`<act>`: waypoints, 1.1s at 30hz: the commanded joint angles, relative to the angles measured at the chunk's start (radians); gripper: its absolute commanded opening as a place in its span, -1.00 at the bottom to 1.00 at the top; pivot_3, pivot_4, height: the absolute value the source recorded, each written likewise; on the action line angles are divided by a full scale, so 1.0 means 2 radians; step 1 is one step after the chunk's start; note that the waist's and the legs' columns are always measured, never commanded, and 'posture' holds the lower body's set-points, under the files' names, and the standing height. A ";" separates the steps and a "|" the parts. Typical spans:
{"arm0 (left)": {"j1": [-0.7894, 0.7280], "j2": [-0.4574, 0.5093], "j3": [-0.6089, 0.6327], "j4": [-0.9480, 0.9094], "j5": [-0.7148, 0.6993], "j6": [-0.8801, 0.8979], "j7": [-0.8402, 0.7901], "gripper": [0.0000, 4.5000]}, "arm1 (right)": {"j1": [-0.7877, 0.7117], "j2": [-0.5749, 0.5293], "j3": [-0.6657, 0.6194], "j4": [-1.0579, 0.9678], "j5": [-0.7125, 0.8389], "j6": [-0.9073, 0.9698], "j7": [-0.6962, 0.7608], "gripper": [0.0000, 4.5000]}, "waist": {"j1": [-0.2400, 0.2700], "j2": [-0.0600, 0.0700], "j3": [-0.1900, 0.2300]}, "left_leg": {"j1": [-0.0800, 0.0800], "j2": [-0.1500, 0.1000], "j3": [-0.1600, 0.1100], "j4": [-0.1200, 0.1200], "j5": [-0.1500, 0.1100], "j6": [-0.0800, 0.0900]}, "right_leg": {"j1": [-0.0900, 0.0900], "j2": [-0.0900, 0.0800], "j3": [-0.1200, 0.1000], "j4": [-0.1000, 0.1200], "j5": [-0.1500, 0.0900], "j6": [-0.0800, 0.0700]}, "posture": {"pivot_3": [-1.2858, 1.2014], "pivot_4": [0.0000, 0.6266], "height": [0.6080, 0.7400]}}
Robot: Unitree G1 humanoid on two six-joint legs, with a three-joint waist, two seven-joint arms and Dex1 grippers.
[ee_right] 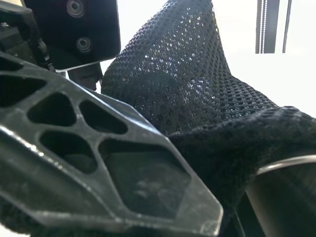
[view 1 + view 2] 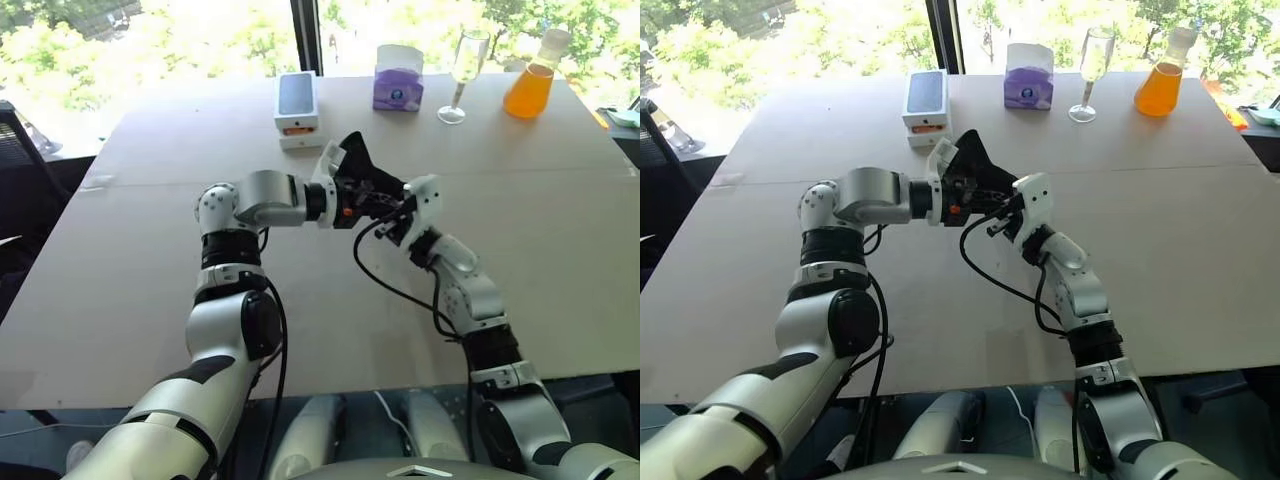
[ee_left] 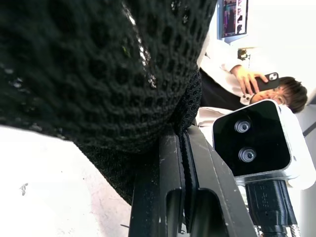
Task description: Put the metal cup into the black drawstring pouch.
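Both forearms raised mid-table, left pincer (image 2: 352, 192) clamped on black drawstring pouch (image 2: 358, 160) — right pincer (image 2: 397, 215) pinching it too

Head cameras look down over the table (image 2: 560, 250) (wrist cameras sit close).

Black drawstring pouch (image 1: 197, 84) of coarse open-mesh cloth; matt pale table (image 2: 560, 250).

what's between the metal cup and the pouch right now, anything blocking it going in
Nothing visible stands between them. Both grippers meet above the table at the black drawstring pouch, and in the right wrist view the metal cup shows a shiny rim with the pouch's mesh already draped over it. The wine glass and orange flask stand far off.
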 commanded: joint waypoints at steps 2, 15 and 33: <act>0.021 -0.007 -0.064 -0.032 -0.074 -0.029 0.047 -1.00 | -0.034 -0.014 0.043 -0.023 -0.055 -0.052 0.009 -0.96 | 0.000 0.000 0.000 | 0.000 0.000 0.000 0.000 0.000 0.000 | 0.000 0.000 0.000 0.000 0.000 0.000 | 0.03 -0.52 1.00; -0.023 -0.013 -0.090 -0.010 -0.058 -0.077 0.019 -1.00 | -0.059 -0.063 0.131 0.008 -0.176 -0.150 0.072 -0.96 | 0.000 0.000 0.000 | 0.000 0.000 0.000 0.001 0.000 0.000 | 0.000 0.000 0.000 0.000 0.000 0.000 | 0.03 -0.52 1.00; 0.005 0.005 -0.129 -0.107 0.042 -0.082 -0.095 -1.00 | -0.050 -0.053 0.111 -0.022 -0.126 -0.067 0.086 -0.96 | 0.003 0.000 0.000 | 0.000 0.000 0.000 0.001 0.000 0.000 | 0.001 0.001 0.000 0.000 0.000 0.000 | 0.03 -0.52 1.00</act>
